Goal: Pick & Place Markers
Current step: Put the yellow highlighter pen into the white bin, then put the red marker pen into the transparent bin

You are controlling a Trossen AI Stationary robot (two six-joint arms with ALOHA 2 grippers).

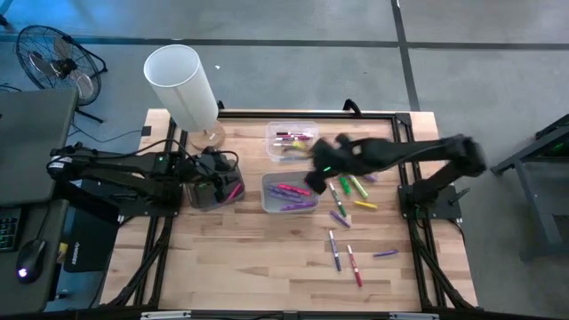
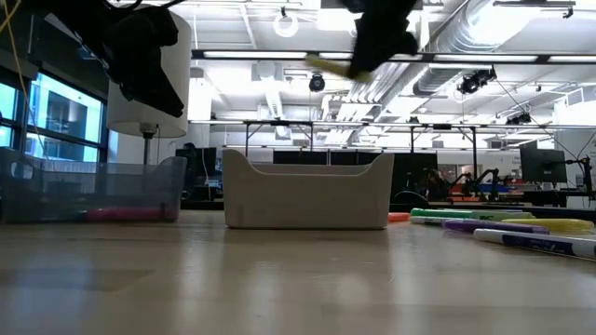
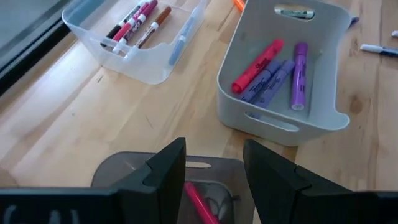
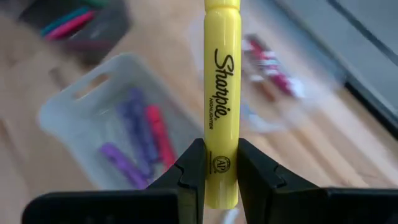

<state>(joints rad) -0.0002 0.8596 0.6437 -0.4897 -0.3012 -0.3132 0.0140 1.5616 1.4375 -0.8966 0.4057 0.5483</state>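
Yellow plastic highlighter marker sits clamped between my right fingers, gripped near its lower end so most of the barrel projects clear for release. Its long axis runs straight out ahead of the fingers, capped tip pointing away from my wrist. I carry it above the wooden surface, near the pale grey handled bin holding purple and pink markers. My left fingers stand parted and empty over the dark grey bin, waiting.
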